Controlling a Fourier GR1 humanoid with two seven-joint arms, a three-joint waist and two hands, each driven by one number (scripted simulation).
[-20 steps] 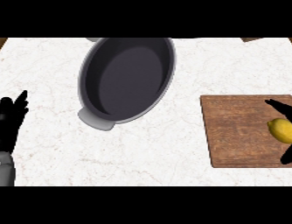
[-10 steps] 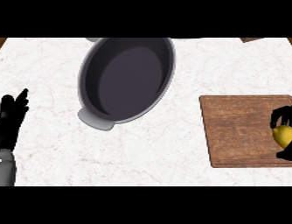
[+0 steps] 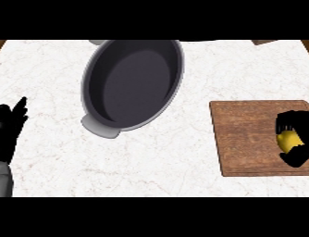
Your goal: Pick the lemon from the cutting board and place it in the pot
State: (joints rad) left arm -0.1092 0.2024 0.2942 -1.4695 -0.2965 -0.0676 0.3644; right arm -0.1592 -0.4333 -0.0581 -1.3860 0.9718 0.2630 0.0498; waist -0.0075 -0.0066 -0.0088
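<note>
White marble counter (image 3: 205,60) all round, with the pot (image 3: 133,85) as the anchor. Off to the pot's lower right sits the cutting board (image 3: 246,139), and the right hand (image 3: 306,139) is curled round the lemon (image 3: 289,140) on it, ready to lift, I'd say. Left hand (image 3: 3,134) rests open, lower left of the pot. Nothing stands between board and pot.
</note>
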